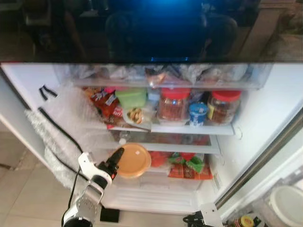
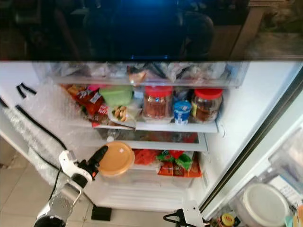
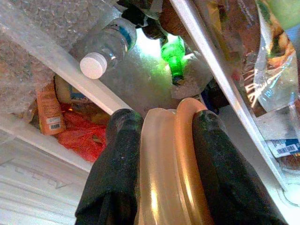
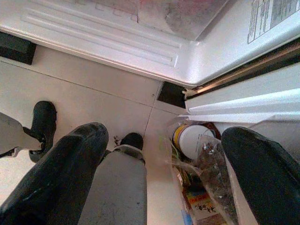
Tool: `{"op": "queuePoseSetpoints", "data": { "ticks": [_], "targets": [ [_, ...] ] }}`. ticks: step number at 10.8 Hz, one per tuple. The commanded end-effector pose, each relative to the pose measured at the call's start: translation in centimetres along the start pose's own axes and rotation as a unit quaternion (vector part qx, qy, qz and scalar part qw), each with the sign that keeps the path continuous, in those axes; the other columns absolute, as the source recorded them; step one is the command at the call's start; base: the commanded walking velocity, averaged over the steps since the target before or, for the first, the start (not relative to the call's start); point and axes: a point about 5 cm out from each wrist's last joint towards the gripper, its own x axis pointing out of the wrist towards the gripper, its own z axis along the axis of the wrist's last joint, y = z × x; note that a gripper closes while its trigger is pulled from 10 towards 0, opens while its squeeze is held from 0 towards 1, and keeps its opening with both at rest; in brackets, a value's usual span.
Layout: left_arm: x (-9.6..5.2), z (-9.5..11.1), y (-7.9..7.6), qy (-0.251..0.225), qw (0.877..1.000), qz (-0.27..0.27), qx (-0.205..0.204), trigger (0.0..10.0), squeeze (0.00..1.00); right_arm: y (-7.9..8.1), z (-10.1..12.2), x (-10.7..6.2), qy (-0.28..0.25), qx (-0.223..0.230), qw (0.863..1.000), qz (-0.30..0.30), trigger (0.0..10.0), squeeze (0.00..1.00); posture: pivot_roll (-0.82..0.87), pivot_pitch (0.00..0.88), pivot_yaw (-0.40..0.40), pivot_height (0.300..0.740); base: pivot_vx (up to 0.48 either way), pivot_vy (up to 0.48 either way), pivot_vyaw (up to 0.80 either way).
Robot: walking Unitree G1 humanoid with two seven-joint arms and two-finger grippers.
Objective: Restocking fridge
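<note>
The fridge (image 1: 265,109) stands open in front of me. My left gripper (image 1: 116,161) is shut on the rim of a round orange lidded container (image 1: 134,160), held at the front of the lower shelf. In the left wrist view the two black fingers (image 3: 117,164) clamp the container's edge (image 3: 171,164), with a clear water bottle (image 3: 105,47) and a green bottle (image 3: 174,56) lying on the shelf beyond. My right gripper (image 4: 164,173) hangs low near the floor, open and holding nothing.
The middle shelf holds two red-lidded jars (image 1: 174,105) (image 1: 223,106), a blue yogurt cup (image 1: 198,113), a green box (image 1: 131,97) and snack packets (image 1: 106,105). Red and green packets (image 1: 189,166) lie on the lower shelf. A white lidded bucket (image 1: 289,203) stands at the right.
</note>
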Motion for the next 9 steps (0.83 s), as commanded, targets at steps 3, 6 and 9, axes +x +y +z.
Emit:
{"op": "queuePoseSetpoints", "data": {
  "ticks": [3,6,9],
  "targets": [
    [0.15,0.01,0.02,0.004,1.0,0.003,0.012,10.0,0.0,0.11,0.07,0.0,-0.005,0.009,1.0,0.003,10.0,0.0,-0.01,0.0,0.035,0.7,0.0,0.0,0.0],
    [0.21,0.04,0.01,0.003,1.0,0.004,0.015,10.0,0.0,0.37,0.46,0.05,-0.013,0.009,1.0,0.011,10.0,0.0,-0.01,0.0,0.032,0.66,0.0,0.0,0.0],
    [0.24,0.02,-0.01,0.002,1.0,0.004,0.015,10.0,0.0,0.2,0.22,0.01,-0.01,0.01,1.0,0.007,10.0,0.0,-0.01,0.0,0.031,0.66,0.0,0.0,0.0]
  ]
}}
